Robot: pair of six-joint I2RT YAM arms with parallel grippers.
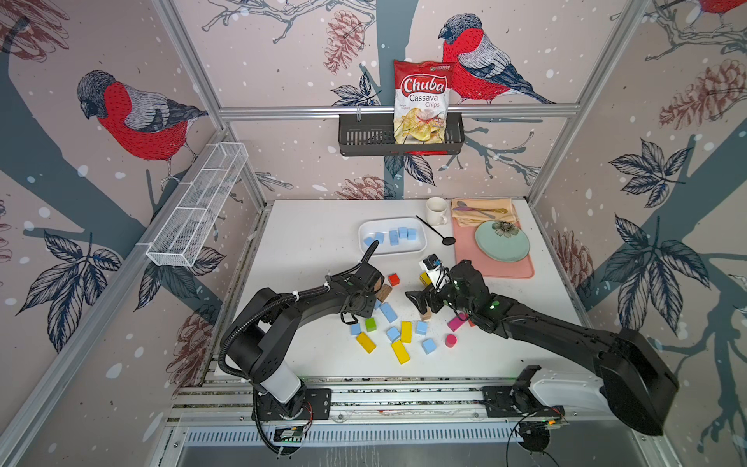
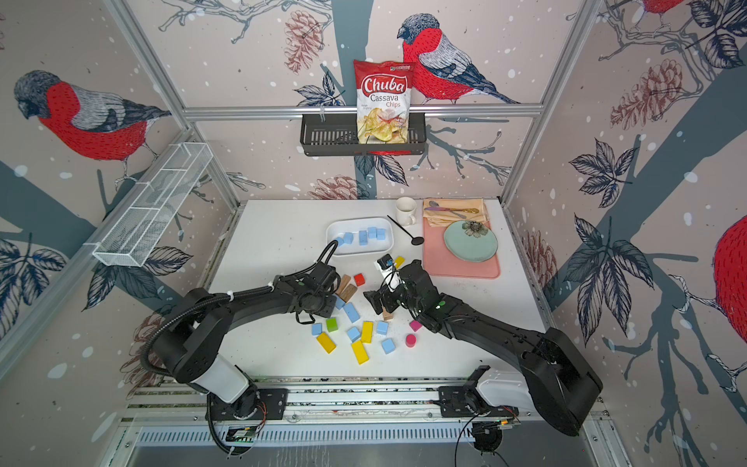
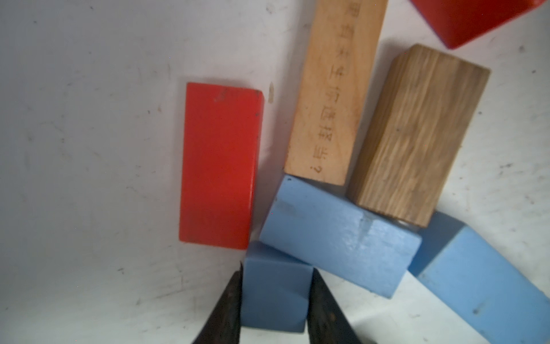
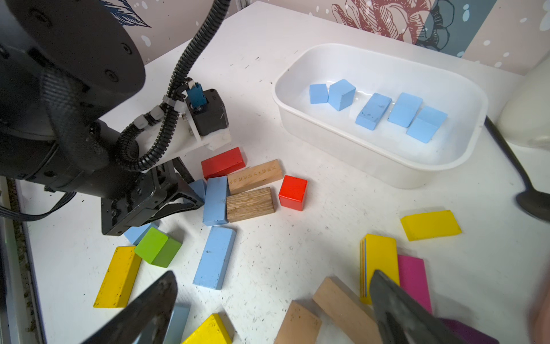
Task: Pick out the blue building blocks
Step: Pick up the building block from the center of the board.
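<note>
Left hand [image 3: 276, 275] clamped on small matte sky-blue cube [image 3: 273, 300], square-edged. Right hand [image 4: 273, 277] spread wide. Five more blue blocks [image 4: 373, 111] lie in glossy white plastic tray [image 4: 342, 146].

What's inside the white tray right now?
Five blue building blocks lie in the white tray, nothing else visible. In both top views the left arm's cable crosses one tray corner; the right wrist view shows that corner bare.
</note>
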